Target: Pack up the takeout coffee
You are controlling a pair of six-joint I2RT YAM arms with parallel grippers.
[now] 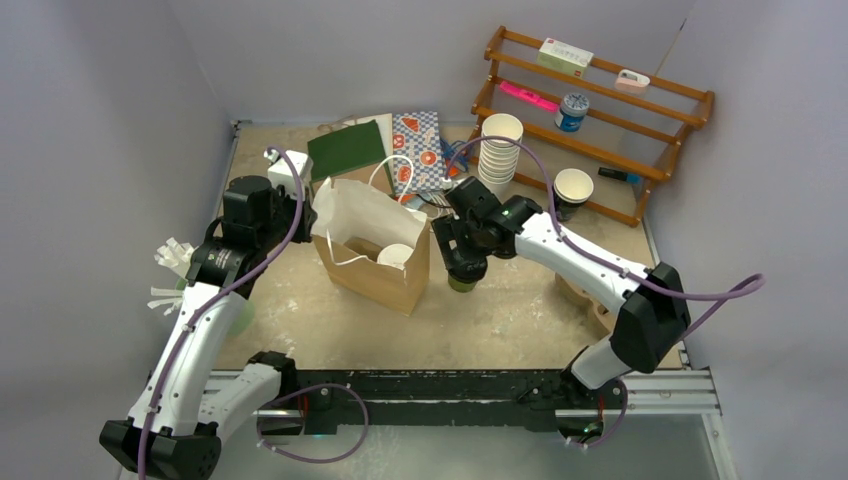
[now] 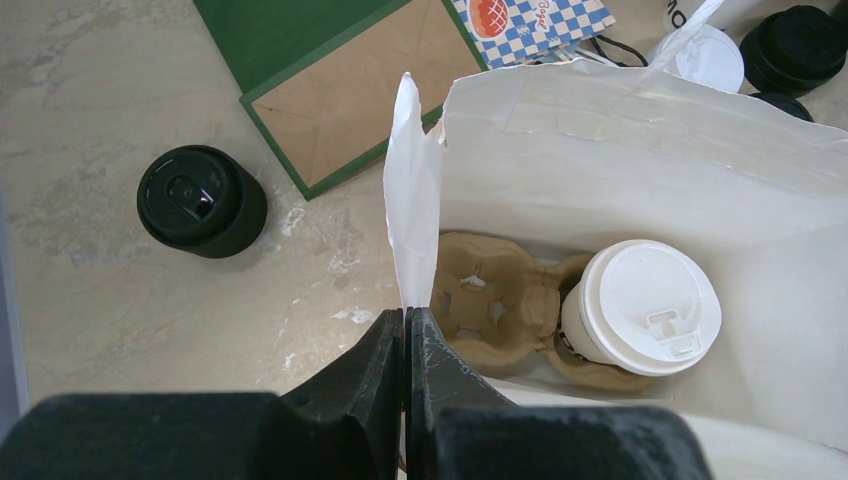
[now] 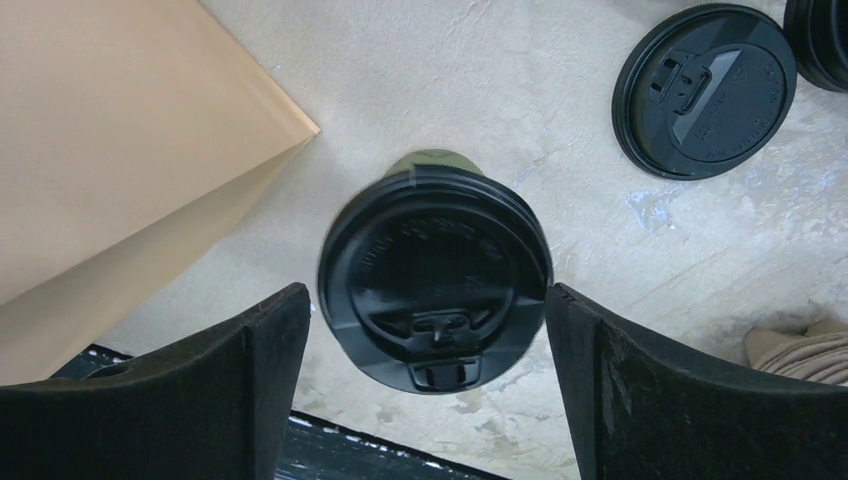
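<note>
While I watch all three feeds, scene: brown paper bag (image 1: pixel 375 278) stands open mid-table, between my two arms.
left gripper (image 2: pixel 407 318): clamped tight on the white rim fold of the brown paper bag, at the bag's 9 o'clock side in the top view; nothing else in it.
right gripper (image 3: pixel 430 300): jaws spread wide, straddling the black-lid cup (image 3: pixel 435 262) from above. A sliver of table shows between one finger and the lid; on the other side I cannot tell if it touches.
black-lid cup, place: upright on the table, outside the bag, just beside it at its 3 o'clock in the top view.
white-lid cup (image 2: pixel 645 305): inside the bag, upright, seated in a socket of the cardboard carrier (image 2: pixel 490 300) on the bag floor.
loose black lid (image 3: pixel 705 90): flat on the table at 1 o'clock of the black-lid cup, apart from it.
dark lidded cup (image 2: pixel 200 200): on the table outside the bag, at 9 o'clock of the pinched rim in my left wrist view.
stack of white cups (image 1: pixel 498 150): at 12 o'clock of the right gripper, top view.
wooden rack (image 1: pixel 600 110): far corner, at 1 o'clock of the table.
</note>
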